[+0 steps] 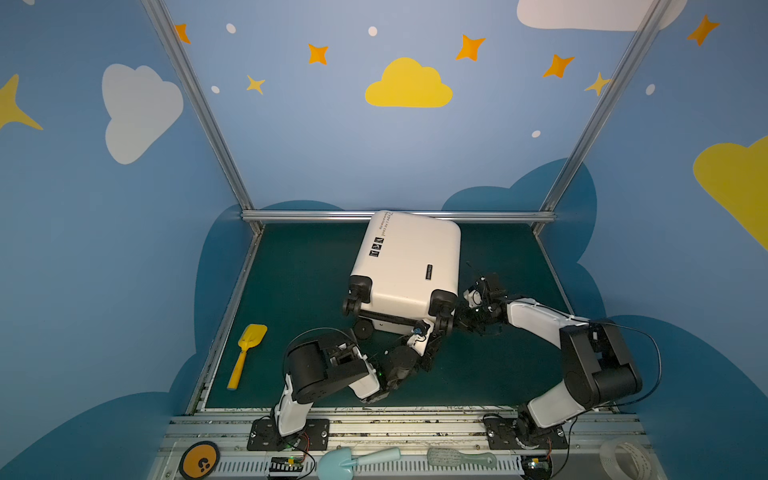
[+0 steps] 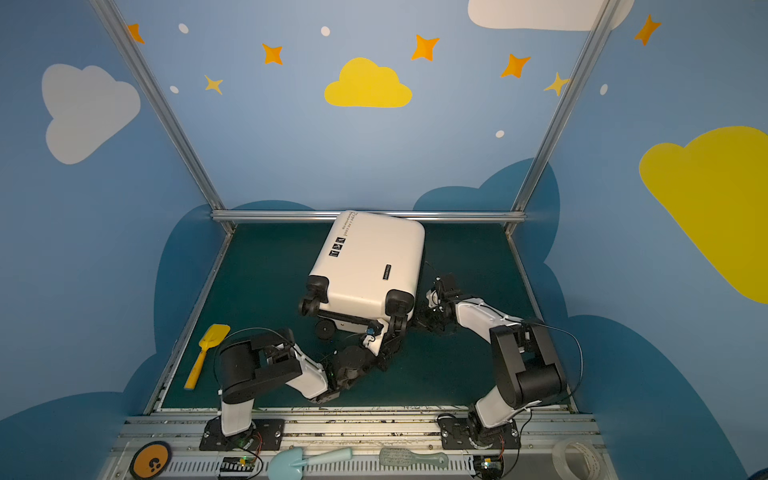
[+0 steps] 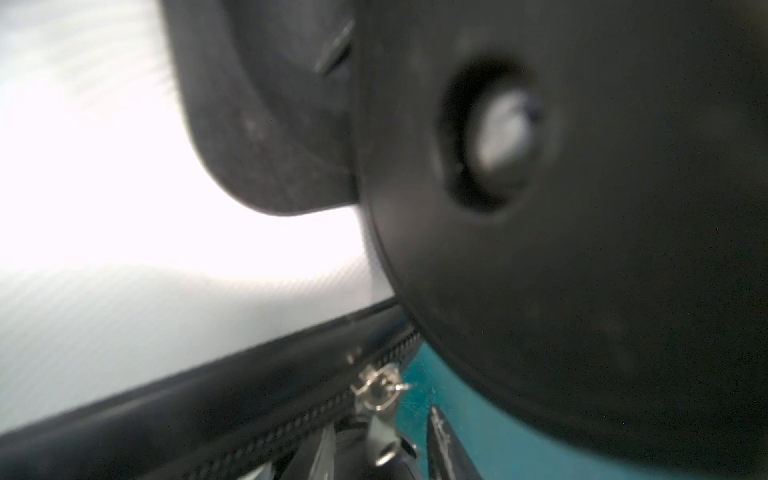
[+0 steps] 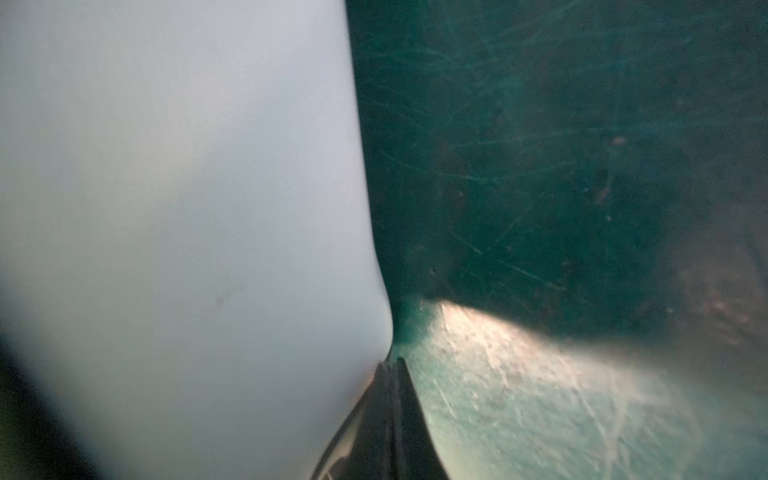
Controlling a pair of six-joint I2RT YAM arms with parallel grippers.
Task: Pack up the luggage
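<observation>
**Luggage lying toward the mat's 12 o'clock, both grippers working at its wheel end**

Take the mat (image 1: 299, 291) as your dial, with 12 at the back wall. Nearest you, four things are lying along the ledge (image 1: 241, 467): a disc (image 1: 199, 460) at 7 o'clock, a blue shovel (image 1: 357, 459) and a brush (image 1: 461, 459) around 6, and tape (image 1: 625, 457) at 5.

Further in, a yellow shovel (image 1: 247, 355) is lying at 8 o'clock on the mat, well apart from everything else, with its blade pointing toward 12.

Your left gripper (image 3: 380, 424) is reaching in at the luggage's 6 o'clock edge. Its jaws are standing apart, released, with the zipper pull (image 3: 380, 388) hanging between them. You cannot tell whether either finger is touching it. A wheel (image 3: 582, 249) is filling the left wrist view just beside the pull.

Your right gripper (image 4: 390, 370) is sitting at the luggage's 4 o'clock corner. It is clenched on nothing, and its tip is pressing where the white shell meets the mat.

The luggage (image 1: 409, 266) is lying shell-up, running from the mat's centre to 12 o'clock. Its wheels are facing 6, and in both top views its far end is overlapping the back rail (image 1: 291, 215). Black stickers (image 1: 376, 246) are showing near its 10 o'clock edge.
</observation>
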